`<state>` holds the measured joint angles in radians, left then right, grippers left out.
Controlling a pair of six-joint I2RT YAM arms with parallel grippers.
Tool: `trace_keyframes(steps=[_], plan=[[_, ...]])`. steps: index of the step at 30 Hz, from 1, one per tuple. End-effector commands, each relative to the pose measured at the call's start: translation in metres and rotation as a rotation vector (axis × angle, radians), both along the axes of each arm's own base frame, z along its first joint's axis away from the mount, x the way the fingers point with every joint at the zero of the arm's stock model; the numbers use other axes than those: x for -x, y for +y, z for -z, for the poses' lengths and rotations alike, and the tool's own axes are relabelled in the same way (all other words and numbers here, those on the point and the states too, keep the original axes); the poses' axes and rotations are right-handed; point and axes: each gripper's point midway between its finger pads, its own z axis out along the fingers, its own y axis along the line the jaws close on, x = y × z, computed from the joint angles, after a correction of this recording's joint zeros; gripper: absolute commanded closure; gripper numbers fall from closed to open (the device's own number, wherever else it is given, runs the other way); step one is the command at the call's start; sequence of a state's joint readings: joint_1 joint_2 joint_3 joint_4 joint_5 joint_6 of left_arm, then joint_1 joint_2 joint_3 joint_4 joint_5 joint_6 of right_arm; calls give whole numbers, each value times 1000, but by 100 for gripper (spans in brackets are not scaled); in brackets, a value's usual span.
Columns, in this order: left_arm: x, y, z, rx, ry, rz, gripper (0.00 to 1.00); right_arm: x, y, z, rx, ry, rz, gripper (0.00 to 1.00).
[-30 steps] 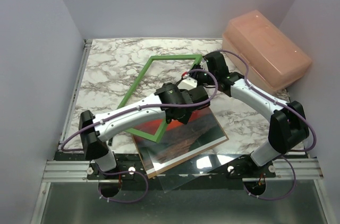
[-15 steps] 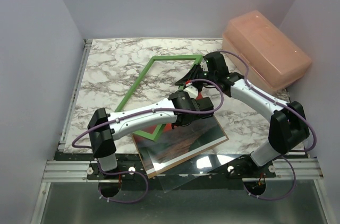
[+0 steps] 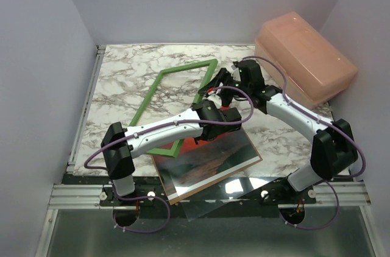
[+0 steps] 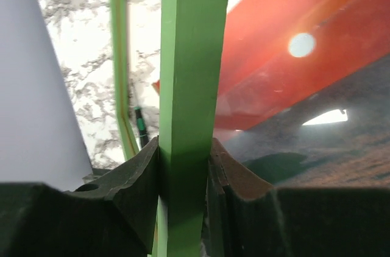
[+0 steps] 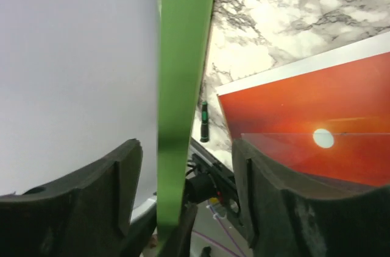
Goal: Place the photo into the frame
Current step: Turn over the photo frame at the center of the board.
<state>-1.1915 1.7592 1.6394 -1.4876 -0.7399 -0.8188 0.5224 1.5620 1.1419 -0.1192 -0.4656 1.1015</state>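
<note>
- Top external view: the marble table (image 3: pixel 122 86) fills the workspace, with a pink box (image 3: pixel 304 56) at its far right corner, well apart from the work.
- The frame (image 3: pixel 189 66) is held green face up above the middle of the table. Its long axis runs diagonally from near-left to far-right.
- The photo (image 3: pixel 213 153) lies picture side up on a brown board (image 3: pixel 163 183) at the near middle. A clear sheet (image 3: pixel 231 199) pokes out over the near edge.
- The frame's near end overlaps the photo's red sky, so the photo sits on the near-right side of the rail I hold. I'd say that end is raised off the print, but the arm hides the corner.
- The left gripper (image 3: pixel 207 128) is the closer one to the photo. In its wrist view both pads are pressed tight against a green rail (image 4: pixel 189 86).
- The right gripper (image 3: pixel 218 83) sits farther back on the same side. Its jaws stand apart astride the rail (image 5: pixel 183 56) with a gap either side, gripping nothing.
- My read: the frame has to come toward me and square up with the print, with the left arm doing the carrying.
</note>
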Motion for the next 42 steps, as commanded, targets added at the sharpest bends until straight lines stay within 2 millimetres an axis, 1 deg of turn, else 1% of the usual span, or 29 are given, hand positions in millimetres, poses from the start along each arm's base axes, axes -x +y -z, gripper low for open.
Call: trace_keyframes(steps=[1, 2, 3, 4, 6, 10, 14, 17, 21, 23, 27, 30, 33, 38, 42], plan=[[-18, 44, -39, -35, -81, -41, 100, 8, -6, -32, -40, -103, -13, 23], [-20, 46, -43, -26, -84, -39, 100, 8, -8, -37, -42, -114, -5, 16], [-23, 50, -48, -18, -94, -45, 100, 8, -9, -40, -44, -124, 1, 11], [-27, 55, -53, -13, -102, -57, 100, 8, -10, -43, -45, -132, 4, 8], [-34, 62, -62, 11, -115, -72, 100, 9, -11, -49, -50, -150, 9, 6], [-46, 70, -86, 82, -153, -57, 100, 11, -15, -58, -51, -181, 16, 5], [-57, 82, -123, 152, -215, -44, 100, 13, -19, -62, -40, -205, 22, 5], [-60, 92, -152, 201, -255, -44, 100, 16, -22, -60, -28, -209, 22, 5], [-59, 98, -188, 267, -312, -29, 100, 19, -25, -54, -15, -202, 19, 5], [-58, 100, -201, 297, -332, -14, 100, 20, -24, -51, -10, -197, 7, 5], [-54, 103, -219, 334, -359, -3, 100, 23, -25, -42, 5, -181, -5, 5], [-50, 97, -226, 393, -358, 26, 100, 26, -27, -33, 23, -172, -8, 5], [-47, 84, -229, 480, -348, 64, 100, 29, -32, -21, 55, -156, -4, 5], [-42, 51, -222, 642, -302, 141, 100, 37, -41, 5, 95, -111, -5, 5], [-38, 24, -214, 790, -269, 179, 100, 46, -57, 31, 125, -60, 15, 6]])
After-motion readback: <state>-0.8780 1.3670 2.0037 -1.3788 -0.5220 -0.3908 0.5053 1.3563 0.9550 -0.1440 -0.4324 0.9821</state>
